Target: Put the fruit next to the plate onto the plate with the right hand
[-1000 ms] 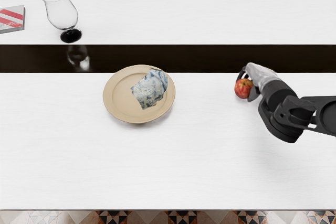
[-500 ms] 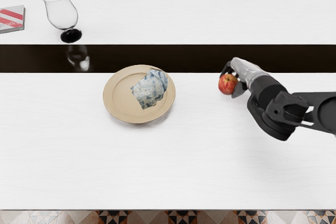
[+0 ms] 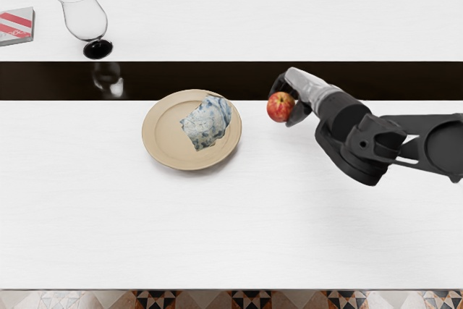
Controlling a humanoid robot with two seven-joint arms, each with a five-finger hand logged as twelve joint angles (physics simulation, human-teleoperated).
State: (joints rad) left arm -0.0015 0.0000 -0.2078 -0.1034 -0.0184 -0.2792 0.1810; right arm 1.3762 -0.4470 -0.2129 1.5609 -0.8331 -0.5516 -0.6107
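A red and yellow apple [image 3: 280,107] is held in my right hand [image 3: 288,99], whose fingers curl around it, to the right of the plate. The tan plate [image 3: 160,137] lies left of centre on the white table and carries a blue-and-white lump [image 3: 206,122]. A gap of roughly an apple's width separates the apple from the plate's right rim. The dark right forearm comes in from the right edge. No left arm shows.
A wine glass [image 3: 83,16] stands at the back left, beside a red-striped book [image 3: 16,24] at the left edge. A dark strip [image 3: 217,79] crosses the table behind the plate.
The right hand has carried the apple leftward, from far right of the plate to close beside its right rim. Plate, glass and book have not moved.
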